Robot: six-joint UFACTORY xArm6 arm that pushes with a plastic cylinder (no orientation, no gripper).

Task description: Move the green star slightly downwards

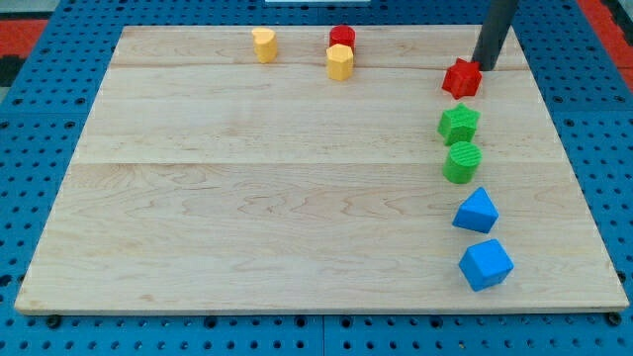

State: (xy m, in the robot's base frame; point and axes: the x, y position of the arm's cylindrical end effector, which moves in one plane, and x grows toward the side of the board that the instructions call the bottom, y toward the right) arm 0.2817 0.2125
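The green star (459, 124) lies at the view's right, just below a red star (462, 78) and just above a green round block (462, 162) that touches or nearly touches it. My tip (485, 67) is at the view's top right, right beside the red star's upper right edge, above the green star with the red star between them.
Two blue blocks (476, 211) (486, 264) sit below the green pair at the right. A yellow heart-like block (264, 44), a red round block (342, 37) and a yellow block (339, 61) stand near the top edge. The wooden board (247, 198) ends close to the right-hand blocks.
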